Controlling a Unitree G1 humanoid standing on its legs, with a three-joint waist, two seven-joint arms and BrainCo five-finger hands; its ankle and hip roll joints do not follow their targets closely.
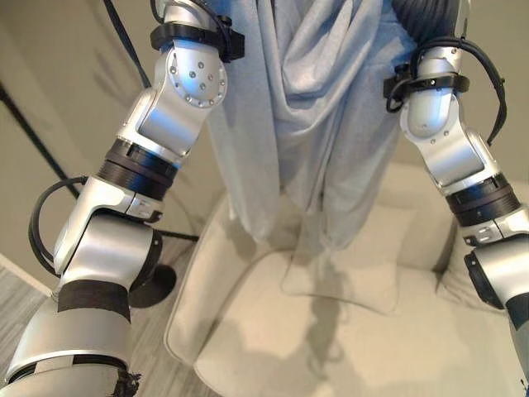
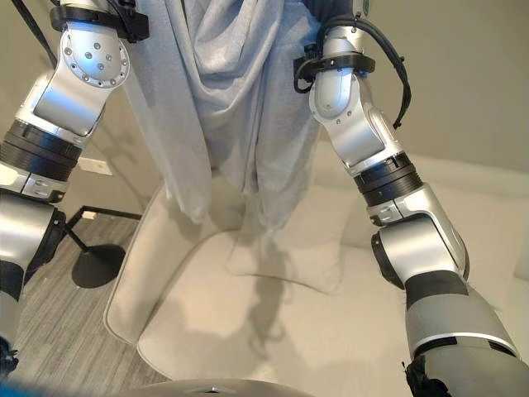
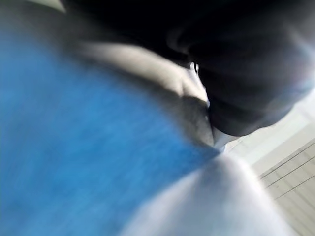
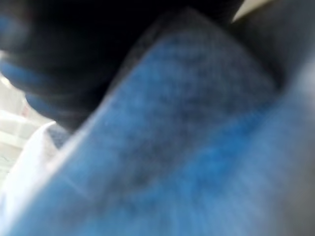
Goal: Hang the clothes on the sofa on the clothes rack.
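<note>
A light grey garment (image 1: 310, 124) hangs in long folds between the two raised arms, lifted clear above the cream sofa (image 1: 273, 331). Its lower edges dangle over the sofa's seat without touching, and it casts a soft shadow on the cushion (image 1: 355, 265) that lies against the sofa's back. Off the sofa's left side, a round black stand base (image 2: 97, 265) sits on the grey wood-look floor (image 2: 74, 331), with a thin dark pole (image 1: 33, 136) slanting up along the wall behind it; whether this belongs to the clothes rack I cannot tell.

Both arms reach up past the top edge of the head views, so the hands are cut off there. In the left wrist view, fabric lies pressed close against the camera, with the dark cover of the left hand (image 3: 246, 73) beside it. In the right wrist view the cloth is again jammed up close against the right hand (image 4: 59, 64). Both hands have their fingers closed on the garment.
</note>
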